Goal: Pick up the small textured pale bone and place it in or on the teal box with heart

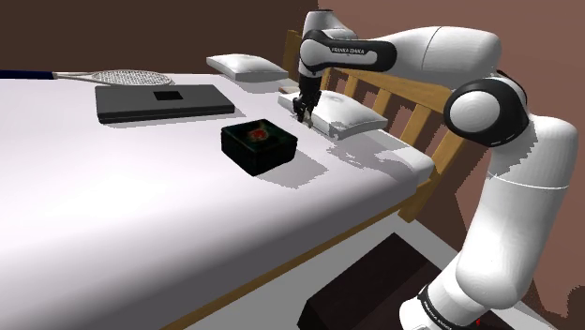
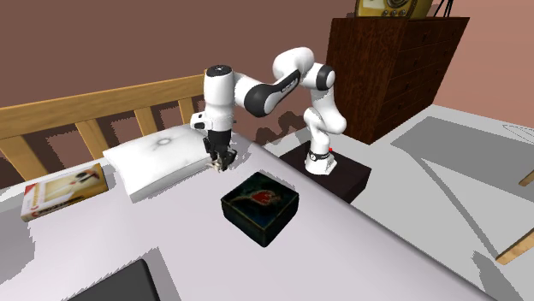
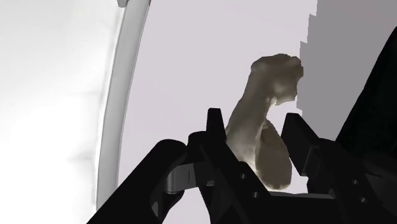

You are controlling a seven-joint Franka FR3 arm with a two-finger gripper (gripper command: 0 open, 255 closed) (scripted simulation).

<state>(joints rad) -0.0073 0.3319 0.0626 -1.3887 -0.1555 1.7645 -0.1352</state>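
A small, rough, pale tan bone (image 3: 264,127) stands between my two black fingers, which press against its sides. My gripper (image 1: 302,114) (image 2: 223,162) (image 3: 257,133) points down, low over the white bed, right beside a pillow (image 1: 344,118) (image 2: 158,158). Whether the bone still touches the sheet I cannot tell. The box (image 1: 259,146) (image 2: 259,204) looks very dark, with a red heart on its lid. It lies on the bed a short way from the gripper, toward the shoulder view's left and nearer the camera.
A wooden headboard (image 1: 398,103) (image 2: 86,115) runs behind the pillows. A second pillow (image 1: 246,66), a flat dark case (image 1: 164,101) and a racket (image 1: 117,77) lie farther along the bed. A flat printed box (image 2: 64,190) sits by the headboard. A dark dresser (image 2: 394,73) stands behind the arm.
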